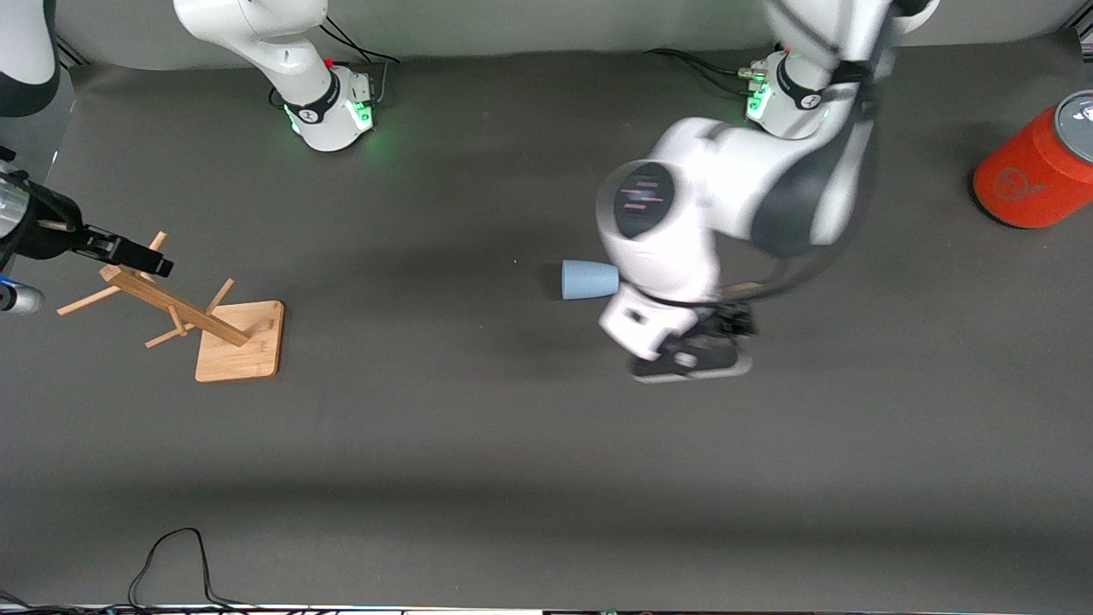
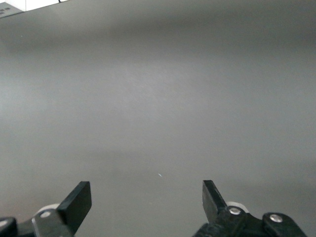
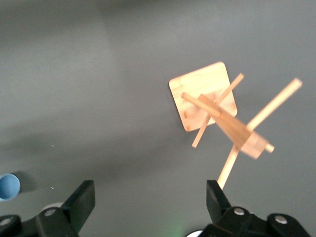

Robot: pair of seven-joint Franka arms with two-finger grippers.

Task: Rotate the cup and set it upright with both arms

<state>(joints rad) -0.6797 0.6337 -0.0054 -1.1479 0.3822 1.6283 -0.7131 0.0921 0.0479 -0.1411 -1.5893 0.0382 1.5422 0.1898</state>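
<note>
The pale-blue cup (image 1: 587,280) lies on its side on the dark mat near the table's middle, its mouth toward the right arm's end. The left arm reaches down just beside its base end. My left gripper (image 1: 726,329) is well above the mat beside the cup; in the left wrist view it (image 2: 147,197) is open and empty over bare mat, and the cup is out of that view. My right gripper (image 1: 128,254) is open and empty above the wooden rack; the right wrist view (image 3: 148,197) shows the cup (image 3: 9,186) at its edge.
A wooden rack (image 1: 184,309) on a square base (image 1: 248,350) stands toward the right arm's end, also in the right wrist view (image 3: 217,111). A large orange-red can (image 1: 1029,171) lies at the left arm's end. A black cable (image 1: 171,555) loops near the front edge.
</note>
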